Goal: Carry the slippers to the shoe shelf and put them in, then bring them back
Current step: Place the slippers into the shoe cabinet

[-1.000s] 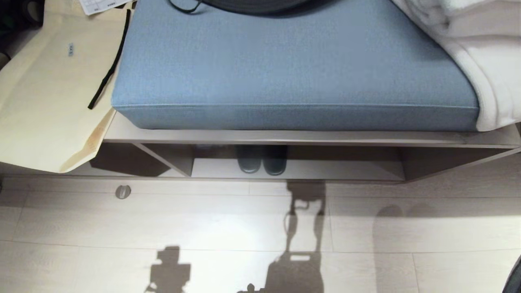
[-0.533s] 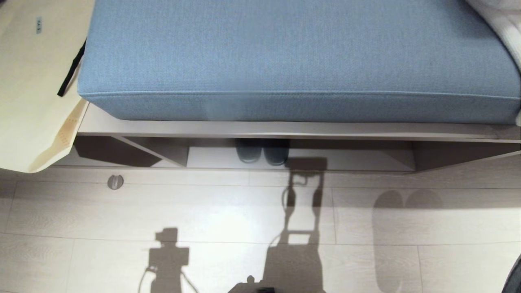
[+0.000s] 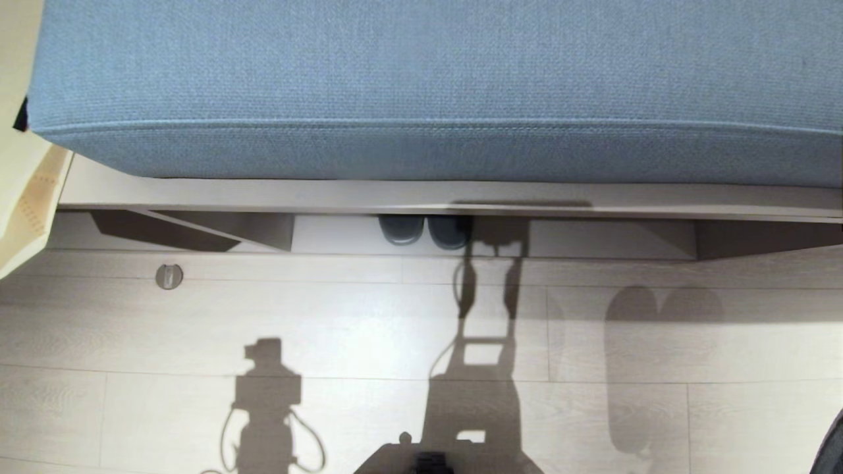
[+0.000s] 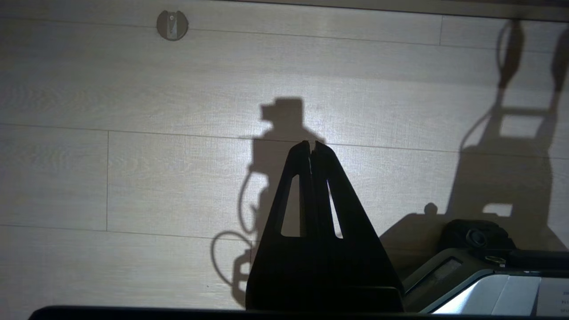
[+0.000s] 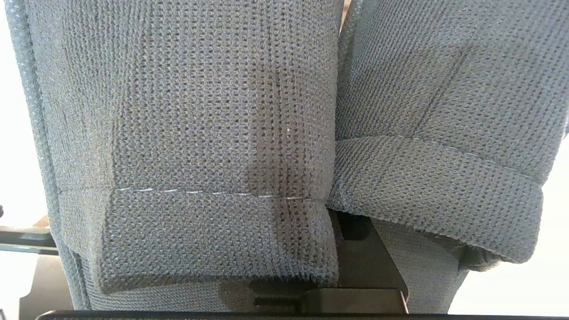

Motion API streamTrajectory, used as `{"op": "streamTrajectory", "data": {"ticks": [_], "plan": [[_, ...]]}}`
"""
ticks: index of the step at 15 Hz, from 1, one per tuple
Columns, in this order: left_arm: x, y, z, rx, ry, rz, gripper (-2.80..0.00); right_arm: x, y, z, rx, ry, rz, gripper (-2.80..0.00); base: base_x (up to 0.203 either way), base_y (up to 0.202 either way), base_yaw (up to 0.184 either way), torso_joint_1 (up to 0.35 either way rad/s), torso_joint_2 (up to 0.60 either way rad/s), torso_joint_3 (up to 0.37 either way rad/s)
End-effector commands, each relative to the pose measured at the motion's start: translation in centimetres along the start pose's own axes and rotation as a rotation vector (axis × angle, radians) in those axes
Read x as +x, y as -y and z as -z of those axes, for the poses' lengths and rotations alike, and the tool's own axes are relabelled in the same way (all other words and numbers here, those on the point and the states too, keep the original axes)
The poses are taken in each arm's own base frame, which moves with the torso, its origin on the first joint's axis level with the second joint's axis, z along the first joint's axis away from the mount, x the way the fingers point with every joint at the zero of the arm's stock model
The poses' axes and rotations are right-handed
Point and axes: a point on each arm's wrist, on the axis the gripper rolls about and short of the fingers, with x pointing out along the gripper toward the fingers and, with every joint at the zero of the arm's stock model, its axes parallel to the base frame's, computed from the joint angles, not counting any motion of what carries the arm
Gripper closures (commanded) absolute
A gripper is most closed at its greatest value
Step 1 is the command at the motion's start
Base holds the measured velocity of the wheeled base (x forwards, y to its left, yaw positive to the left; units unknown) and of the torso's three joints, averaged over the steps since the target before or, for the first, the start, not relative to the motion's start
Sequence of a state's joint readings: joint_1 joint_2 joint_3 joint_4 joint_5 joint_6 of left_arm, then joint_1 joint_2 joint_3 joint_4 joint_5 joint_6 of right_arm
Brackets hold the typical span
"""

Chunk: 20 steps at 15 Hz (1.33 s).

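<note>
- Slippers (image 5: pixel 186 133), a dark knitted pair, are filling the right wrist view, hanging side by side with the right gripper's fingers clenched on them.
- Shoe shelf (image 3: pixel 342 234) is running low under the blue cushion (image 3: pixel 421 85), far across the pale wood floor (image 3: pixel 329 329).
- Another dark pair (image 3: pixel 425 230) is sitting inside it, just right of an upright divider.
- Left gripper (image 4: pixel 311 149) is hanging over the floor, fingers pressed together, grasping nothing.

Head view looks down; shares floor (image 3: pixel 329 316) with left wrist.
</note>
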<state>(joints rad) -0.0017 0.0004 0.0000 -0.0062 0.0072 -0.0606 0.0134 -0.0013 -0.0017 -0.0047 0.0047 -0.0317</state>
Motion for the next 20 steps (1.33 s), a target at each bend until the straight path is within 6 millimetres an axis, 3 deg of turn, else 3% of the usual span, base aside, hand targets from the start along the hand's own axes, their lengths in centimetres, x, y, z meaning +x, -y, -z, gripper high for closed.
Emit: {"op": "streamTrajectory", "data": {"ticks": [1,11,17,19,20], "plan": [[0.0,0.0,0.0,-0.001,0.0,-0.001,0.0,0.0,0.0,0.0,-0.001,0.0,0.0,0.0,0.0,0.0,0.0,-0.002,0.0,-0.198],[0.0,0.0,0.0,-0.005,0.001,-0.001,0.0,0.0,0.0,-0.1,-0.043,-0.003,-0.011,0.0,0.0,0.0,0.0,0.003,0.0,-0.191],[0.0,0.0,0.0,-0.005,0.0,-0.001,0.0,0.2,0.0,-0.3,-0.069,-0.048,-0.017,0.0,0.0,0.0,0.0,0.001,0.0,-0.027],[0.0,0.0,0.0,-0.005,0.001,-0.001,0.0,-0.1,0.0,-1.4,-0.064,-0.01,-0.023,0.0,0.0,0.0,0.0,0.0,0.0,0.0],[0.0,0.0,0.0,-0.005,0.0,-0.001,0.0,-0.4,0.0,-3.0,-0.06,0.026,-0.039,0.0,0.0,0.0,0.0,0.0,0.0,0.0]]}}
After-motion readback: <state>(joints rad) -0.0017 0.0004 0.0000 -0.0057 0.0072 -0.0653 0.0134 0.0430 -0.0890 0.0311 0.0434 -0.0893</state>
